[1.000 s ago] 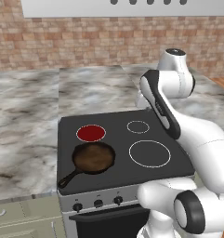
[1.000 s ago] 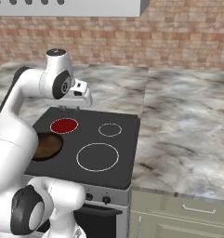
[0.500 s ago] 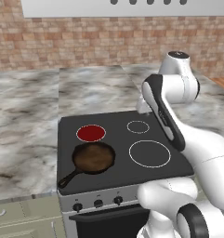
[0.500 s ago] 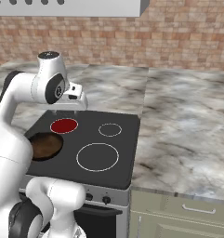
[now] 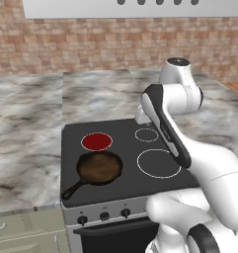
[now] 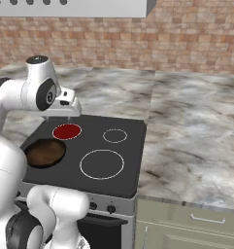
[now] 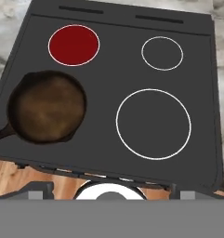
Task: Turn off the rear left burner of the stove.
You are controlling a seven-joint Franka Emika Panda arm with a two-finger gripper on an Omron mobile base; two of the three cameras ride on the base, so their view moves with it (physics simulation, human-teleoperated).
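Your gripper (image 6: 65,113) hovers high above the stove (image 7: 108,139), fingers spread, holding nothing. Knobs (image 5: 104,216) sit nearest, low on the front panel: small, stiff, pinch and twist. Beyond the pan (image 7: 47,112), burner (image 7: 74,45) glows red.

Brown skillet (image 7: 47,108) on black stove (image 7: 108,69)
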